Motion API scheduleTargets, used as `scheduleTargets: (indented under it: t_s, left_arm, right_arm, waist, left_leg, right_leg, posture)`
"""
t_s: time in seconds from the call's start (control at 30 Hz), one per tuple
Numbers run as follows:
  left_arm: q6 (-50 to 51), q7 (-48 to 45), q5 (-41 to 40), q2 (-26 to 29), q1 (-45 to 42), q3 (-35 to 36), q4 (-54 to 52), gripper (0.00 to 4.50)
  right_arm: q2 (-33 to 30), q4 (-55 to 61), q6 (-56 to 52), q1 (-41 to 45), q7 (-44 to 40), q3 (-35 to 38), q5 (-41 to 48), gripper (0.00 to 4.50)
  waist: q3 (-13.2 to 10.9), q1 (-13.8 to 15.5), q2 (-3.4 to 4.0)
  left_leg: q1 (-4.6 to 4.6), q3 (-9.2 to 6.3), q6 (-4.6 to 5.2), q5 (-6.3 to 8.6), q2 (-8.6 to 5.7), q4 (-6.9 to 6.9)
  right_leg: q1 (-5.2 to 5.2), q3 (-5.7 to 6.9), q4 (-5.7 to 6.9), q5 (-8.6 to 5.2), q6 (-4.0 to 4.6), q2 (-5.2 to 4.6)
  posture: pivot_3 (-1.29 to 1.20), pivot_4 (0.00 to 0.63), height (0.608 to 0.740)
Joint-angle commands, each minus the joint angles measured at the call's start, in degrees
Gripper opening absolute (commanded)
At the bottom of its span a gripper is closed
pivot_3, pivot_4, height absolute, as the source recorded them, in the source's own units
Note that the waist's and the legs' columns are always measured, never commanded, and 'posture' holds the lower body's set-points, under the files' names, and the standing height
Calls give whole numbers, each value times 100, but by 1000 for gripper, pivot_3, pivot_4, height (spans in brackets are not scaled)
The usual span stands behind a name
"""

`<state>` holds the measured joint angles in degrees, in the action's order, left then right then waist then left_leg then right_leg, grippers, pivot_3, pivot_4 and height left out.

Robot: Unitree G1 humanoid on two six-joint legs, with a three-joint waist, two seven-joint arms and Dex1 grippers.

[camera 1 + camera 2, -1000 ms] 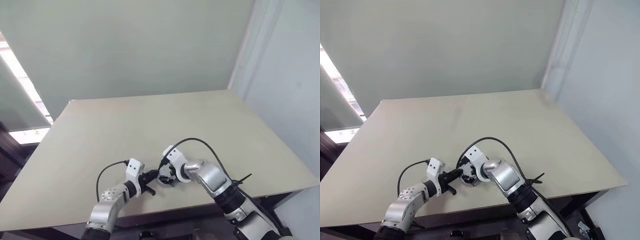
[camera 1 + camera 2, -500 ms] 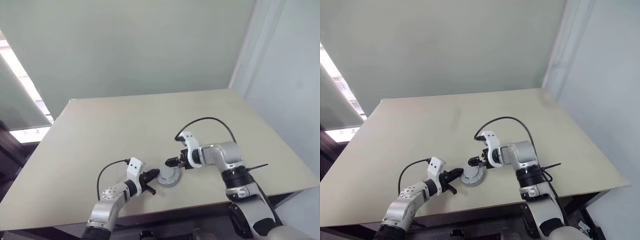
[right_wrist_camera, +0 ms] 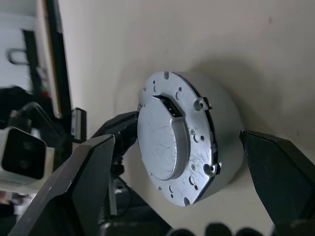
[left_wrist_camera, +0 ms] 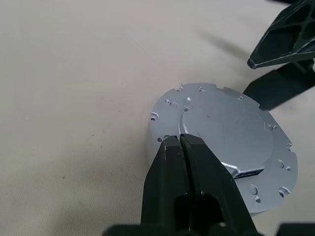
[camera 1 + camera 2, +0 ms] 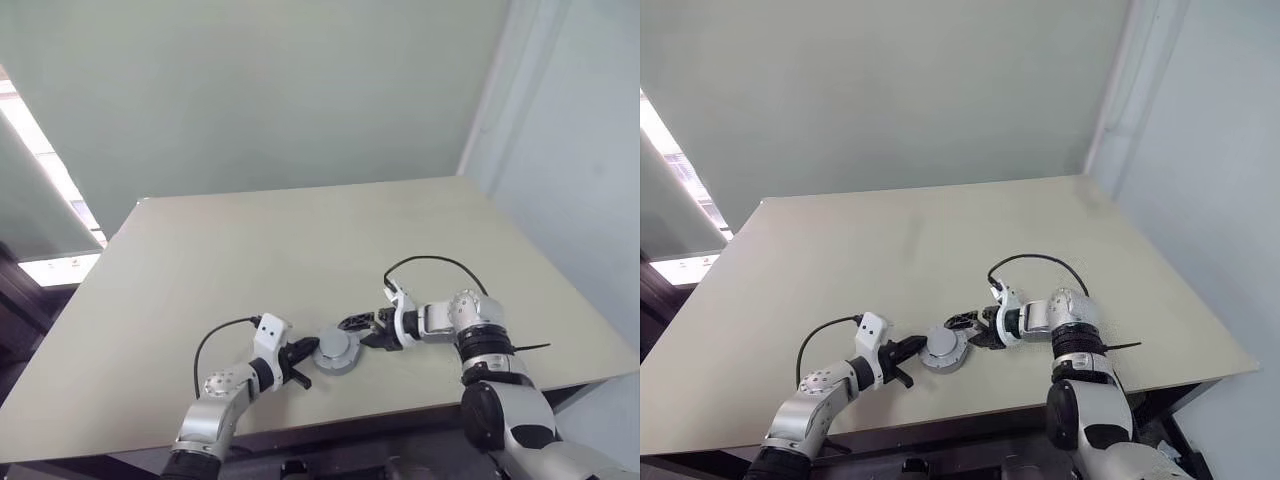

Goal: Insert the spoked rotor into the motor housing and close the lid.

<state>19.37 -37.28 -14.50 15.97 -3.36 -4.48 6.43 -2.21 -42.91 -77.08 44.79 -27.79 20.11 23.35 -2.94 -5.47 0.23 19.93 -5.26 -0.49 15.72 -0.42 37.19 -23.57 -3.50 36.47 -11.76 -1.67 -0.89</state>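
Near the surface's (image 5: 200,280) front edge, the round grey notched metal lid (image 5: 336,346) now sits uncovered on the motor housing, apparently closed, and the right gripper (image 5: 362,331) has come up to it, jaws wide on either side, while the left gripper (image 5: 302,358) stays shut against its rim.

Place: a plain test room or lab corner, not a home.
Table (image 5: 300,250): one wide pale worktop on a dark frame, nearly bare.
Far wall (image 5: 260,90): smooth, pale green, unmarked.
Right side: a light grey wall (image 5: 580,150) with a white corner post (image 5: 490,90) just past the table's far right corner.
Left side: a bright window strip (image 5: 40,150) with a white sill.
On the table: a small grey metal part (image 5: 335,352) near the near edge, between the two robot arms.
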Motion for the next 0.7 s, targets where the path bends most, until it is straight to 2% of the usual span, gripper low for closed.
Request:
scheduleTargets:
  t_s: [0.03, 0.43, 0.53, 0.7]
  left_arm:
    - [99, -17, 78, 47, -2, -104, 3, 0]
    - [135, 15, 65, 104, 53, -61, -105, 0]
    - [139, 36, 63, 101, 62, -60, -127, 0]
    - [157, 54, 60, 109, 78, -51, -153, 0]
  right_arm:
    - [-1, -238, 141, 204, -231, 78, 288, 4452]
    - [314, -366, 172, 60, -583, -172, 408, 4452]
    - [347, -358, 459, -18, -298, -249, 198, 4452]
    - [28, -442, 561, -46, -257, -311, 131, 4452]
  waist:
    - [0, -1, 1]
    - [-1, -75, 2]
    - [-1, -93, 3]
    - [-2, -87, 4]
  left_leg:
    - [0, 0, 0, 0, 0, 0]
    - [-11, 7, 0, 0, 10, -2]
    - [-15, 8, 0, 0, 12, -3]
    - [-17, 9, 0, 0, 9, -3]
  right_leg:
    - [0, -1, 0, 0, -1, 0]
    - [0, -7, 10, 1, -1, 11]
    - [1, -9, 13, 0, -1, 13]
    - [5, -10, 11, 1, -1, 10]
  posture:
    - [0, 0, 740]
    - [0, 0, 740]
    - [0, 0, 740]
    - [0, 0, 740]
